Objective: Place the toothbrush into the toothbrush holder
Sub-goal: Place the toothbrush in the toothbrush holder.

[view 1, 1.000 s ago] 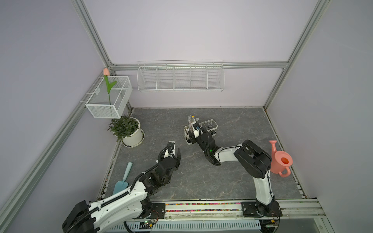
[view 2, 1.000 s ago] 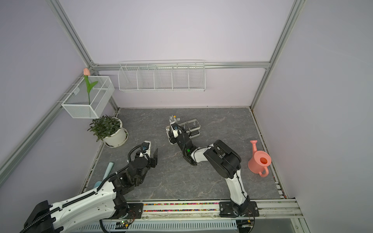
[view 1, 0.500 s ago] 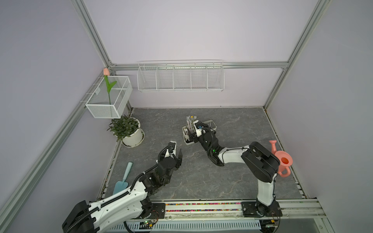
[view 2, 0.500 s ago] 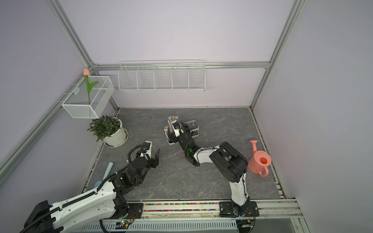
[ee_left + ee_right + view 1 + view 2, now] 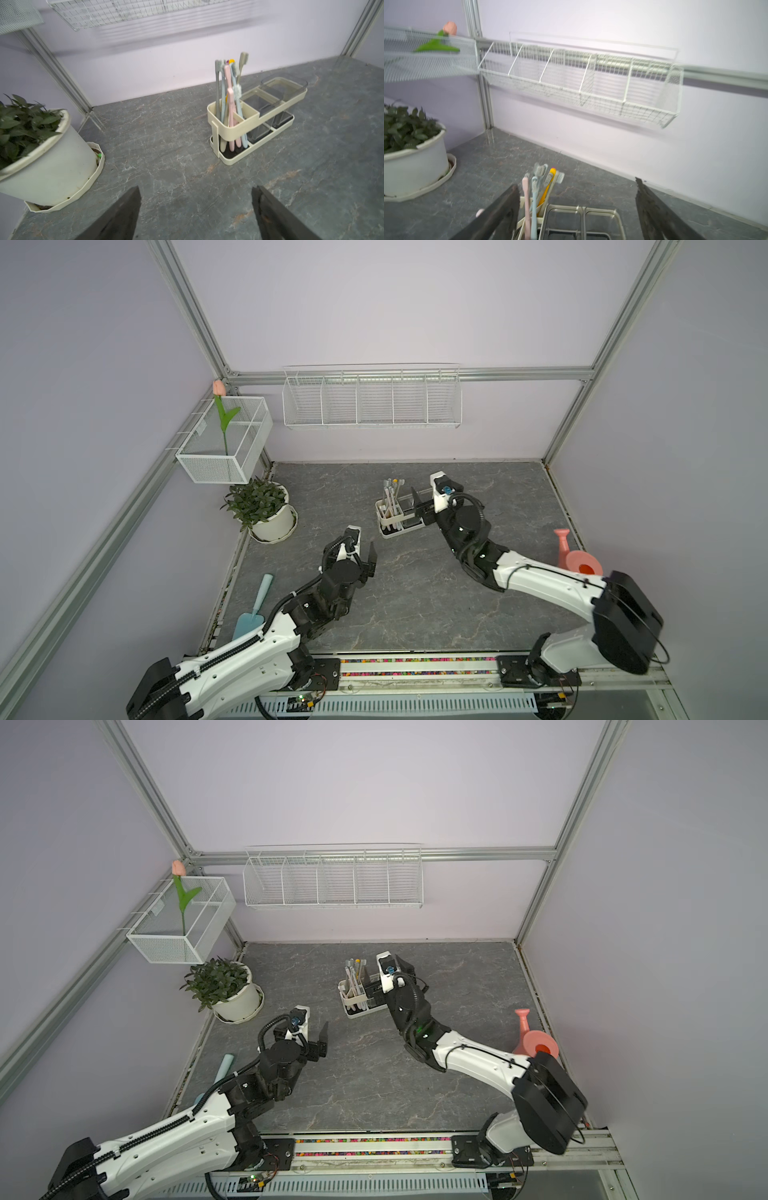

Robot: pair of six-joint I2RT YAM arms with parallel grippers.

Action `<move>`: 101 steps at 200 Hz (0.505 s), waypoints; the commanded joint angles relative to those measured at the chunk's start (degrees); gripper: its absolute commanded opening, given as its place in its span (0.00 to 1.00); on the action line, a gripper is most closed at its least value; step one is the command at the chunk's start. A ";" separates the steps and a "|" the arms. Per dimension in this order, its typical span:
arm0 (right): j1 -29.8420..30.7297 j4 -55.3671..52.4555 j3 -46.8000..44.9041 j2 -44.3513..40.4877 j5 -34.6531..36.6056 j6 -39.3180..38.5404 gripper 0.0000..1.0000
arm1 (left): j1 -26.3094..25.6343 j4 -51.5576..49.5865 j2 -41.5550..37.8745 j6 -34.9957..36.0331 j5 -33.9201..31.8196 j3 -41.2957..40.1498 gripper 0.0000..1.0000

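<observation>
1. The toothbrush holder (image 5: 252,121) is a cream oblong caddy on a dark-floored tray, standing mid-table toward the back wall in both top views (image 5: 388,526) (image 5: 352,1007). One end is a divided compartment, and the rest carries two clear cups (image 5: 282,87).
2. The toothbrushes (image 5: 229,89) stand heads-up in that compartment, a leaning bunch of pink, pale blue, grey and beige handles.
3. The right gripper (image 5: 417,504) hovers at the cup end of the holder, jaws spread wide with nothing between them. The left gripper (image 5: 363,547) sits well apart from it over bare table (image 5: 415,605), likewise spread and empty.
4. A second ago the right gripper was against the bunch, partly hiding it. It has since drawn back toward the cups and its elbow has swung out toward the watering can (image 5: 577,562). The left arm has barely shifted, though its jaws stand wider.
5. The left wrist view alone shows the holder whole and side-on, tray included. The right wrist view catches only the holder's top and the brush heads, among them a yellow brush (image 5: 548,187). Only the top views show both arms and the watering can
</observation>
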 commanded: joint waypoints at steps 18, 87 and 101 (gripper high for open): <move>-2.48 -15.06 -8.07 -15.94 10.20 2.98 0.89 | 0.78 -3.34 0.72 2.55 -6.06 8.09 0.95; -9.68 -12.90 -26.76 -33.80 11.82 4.26 0.89 | 15.93 11.30 4.01 10.00 2.42 -1.57 0.99; -10.21 -10.50 -30.35 -36.52 11.85 2.96 0.89 | 20.52 13.57 4.28 8.59 2.62 -3.75 0.99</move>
